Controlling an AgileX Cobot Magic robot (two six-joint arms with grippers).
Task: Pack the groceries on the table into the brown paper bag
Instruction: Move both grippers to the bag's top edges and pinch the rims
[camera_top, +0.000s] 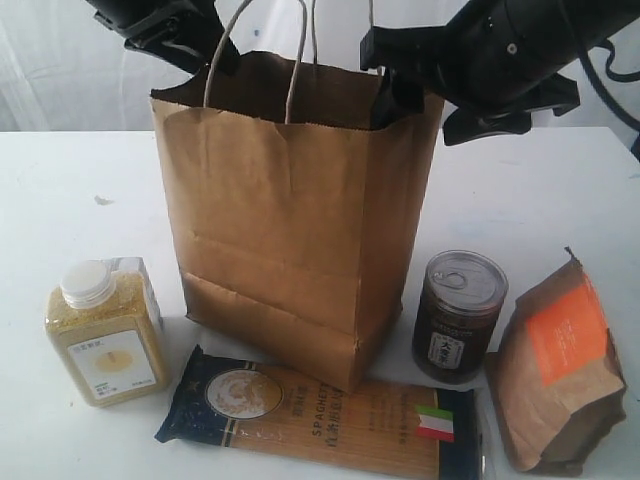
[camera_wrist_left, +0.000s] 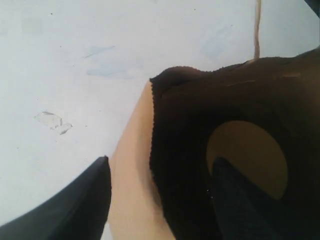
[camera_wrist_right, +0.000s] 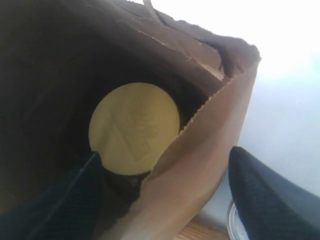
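Note:
The brown paper bag (camera_top: 290, 220) stands upright mid-table, mouth open. My left gripper (camera_top: 185, 40) is open at its left rim; in the left wrist view (camera_wrist_left: 161, 161) one finger is outside the wall and one inside. At the right rim my right gripper (camera_top: 400, 85) is open too, straddling the bag wall (camera_wrist_right: 165, 152). Deep in the bag lies the jar's round lid (camera_wrist_right: 134, 127) (camera_wrist_left: 247, 155). On the table sit the yellow-grain bottle (camera_top: 103, 335), the spaghetti packet (camera_top: 320, 415), the dark can (camera_top: 460, 315) and the orange-labelled pouch (camera_top: 560, 375).
A pale carton edge (camera_top: 143, 278) shows just behind the bottle, mostly hidden. The bag's two cord handles (camera_top: 300, 50) rise between the grippers. The white table (camera_top: 60, 200) stretches to the left and right of the bag.

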